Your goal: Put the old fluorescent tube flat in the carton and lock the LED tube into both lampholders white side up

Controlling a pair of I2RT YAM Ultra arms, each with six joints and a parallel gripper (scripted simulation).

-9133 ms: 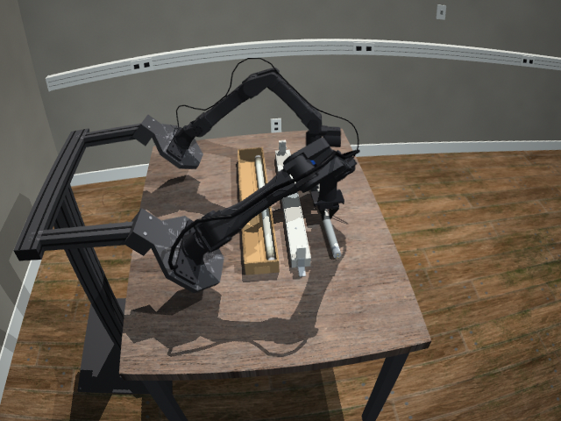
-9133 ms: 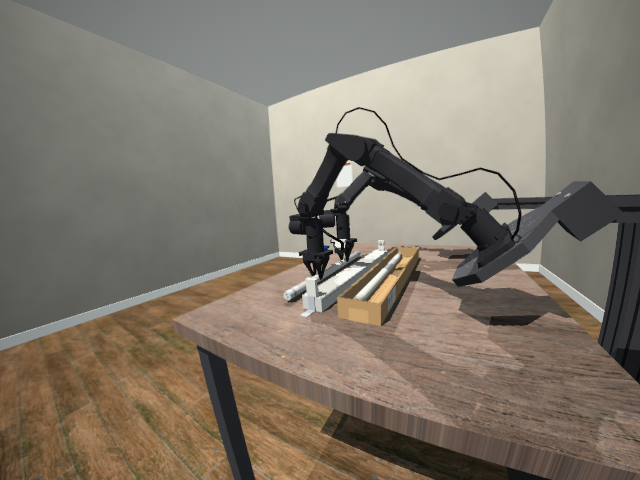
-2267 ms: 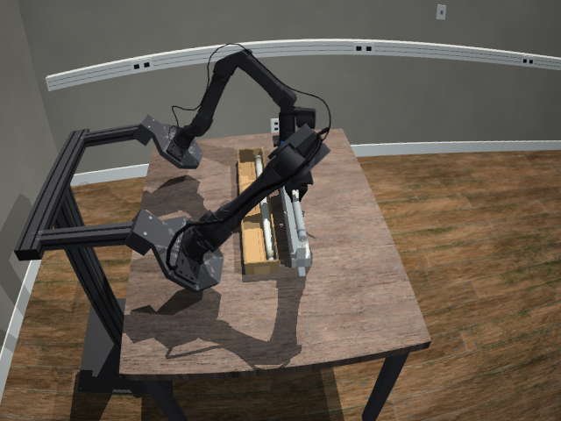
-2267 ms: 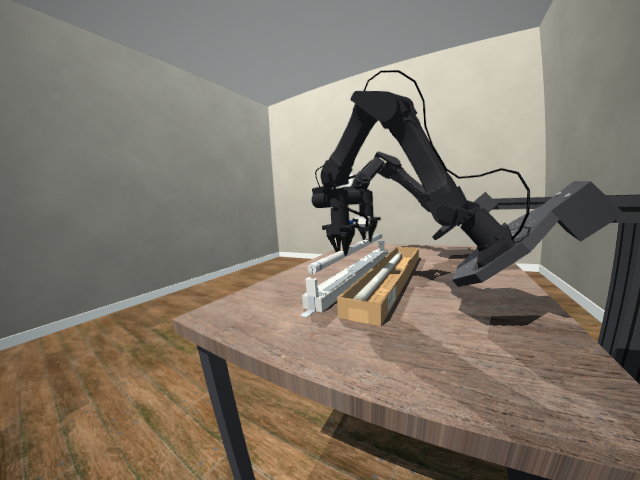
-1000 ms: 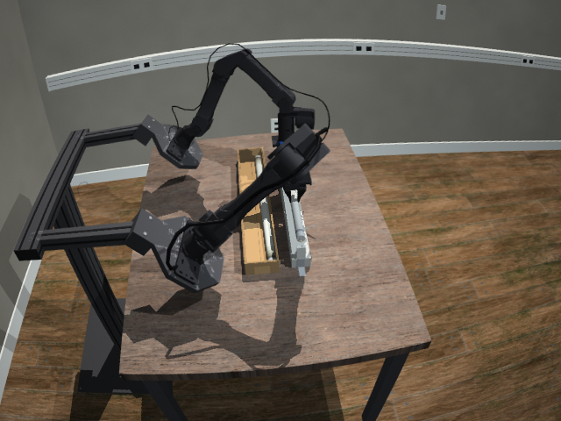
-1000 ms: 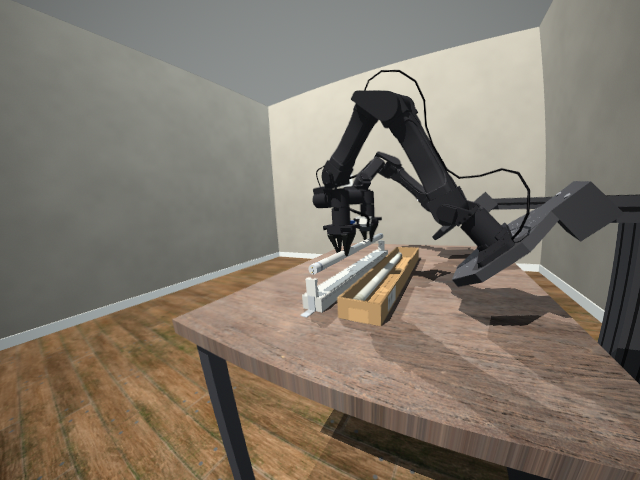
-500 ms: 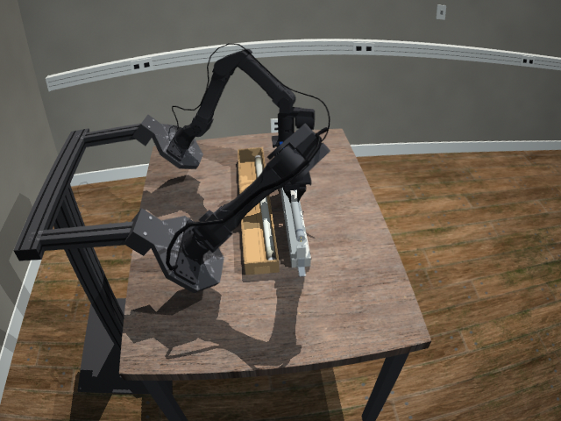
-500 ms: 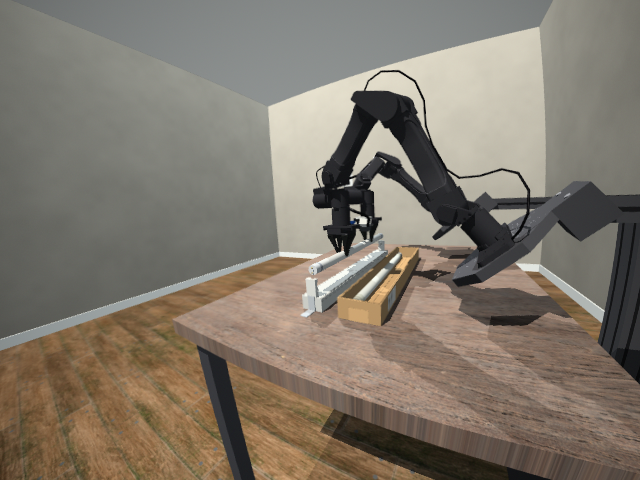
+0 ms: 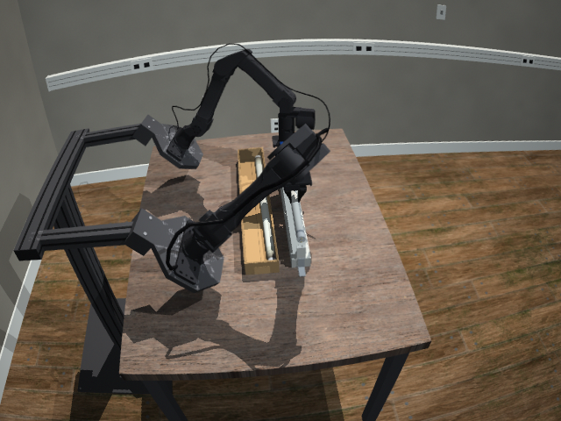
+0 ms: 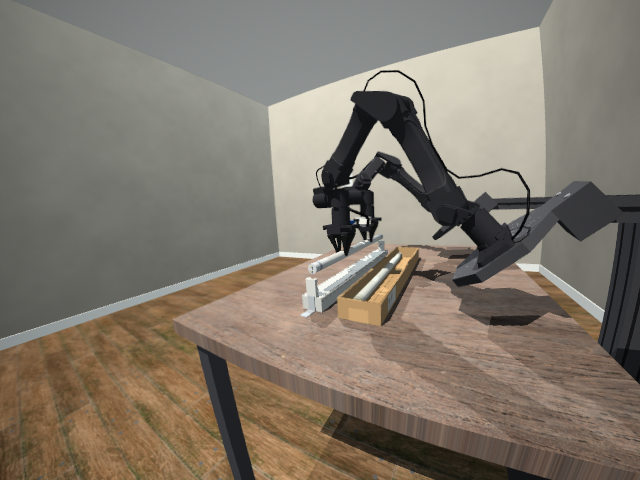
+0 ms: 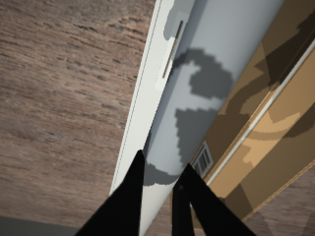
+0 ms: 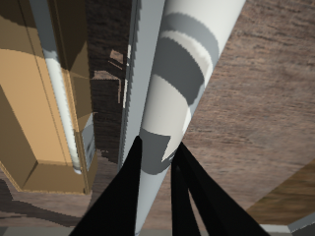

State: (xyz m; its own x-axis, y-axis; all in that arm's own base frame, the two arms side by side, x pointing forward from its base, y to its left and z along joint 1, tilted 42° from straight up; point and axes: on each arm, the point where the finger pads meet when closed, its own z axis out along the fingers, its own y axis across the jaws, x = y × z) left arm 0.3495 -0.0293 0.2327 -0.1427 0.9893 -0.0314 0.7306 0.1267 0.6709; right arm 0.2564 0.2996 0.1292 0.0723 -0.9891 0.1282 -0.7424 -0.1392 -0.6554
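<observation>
In the exterior view, the white cylindrical LED tube (image 9: 296, 212) (image 10: 330, 261) (image 11: 202, 88) (image 12: 172, 88) hung above the fixture, pinched by left tool (image 10: 340, 251) (image 11: 159, 161) and right tool (image 9: 295, 198) (image 10: 370, 239) (image 12: 157, 145). Next, the long white fixture (image 9: 288, 235) (image 10: 351, 273) (image 11: 129, 157) (image 12: 143, 59); rightmost, the open brown carton (image 9: 260, 267) (image 10: 359, 312) (image 11: 281, 138) (image 12: 15, 147) held another white tube (image 9: 266, 226) (image 10: 379, 279) (image 12: 61, 98).

bright light | hard, jagged-edged shadows | top view bows straight lines
</observation>
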